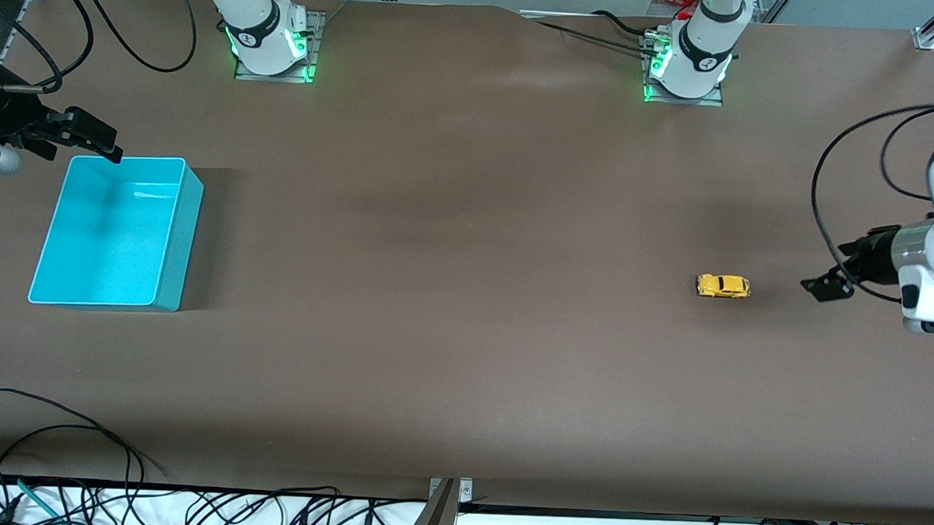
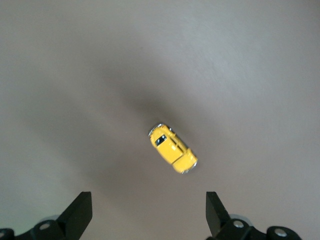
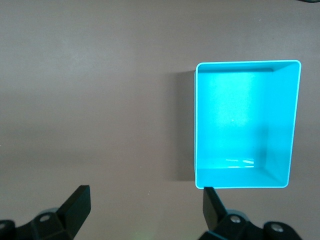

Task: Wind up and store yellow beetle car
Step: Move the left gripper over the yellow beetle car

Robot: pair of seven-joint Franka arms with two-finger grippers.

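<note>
Yellow beetle car (image 1: 722, 286) sat on its wheels on the brown bench (image 1: 450, 293), toward the left arm's end, lying roughly lengthwise along the bench. Dark windows showed on the rounded body. Nothing touched it.

Left tool (image 1: 826, 287) hung in the air over bare bench just beside the car, on the side toward the left arm's end, apart from it. Fingers spread wide, nothing between them. In the left wrist view the car (image 2: 173, 148) lay ahead of the two dark fingertips (image 2: 80, 210), set diagonally, with the left tool (image 2: 148, 212) well clear of it.

Turquoise bin (image 1: 118, 231) stood at the right arm's end of the bench, well apart from the car; an open rectangular box, nothing visible inside.

Right tool (image 1: 91, 137) hovered over the bin's corner that lies farther from the front camera. Fingers released, gripping nothing. The right wrist view showed the bin (image 3: 295, 125) from above, its interior bare, and the right tool (image 3: 145, 207) with both fingertips (image 3: 80, 202) parted over brown bench.
</note>
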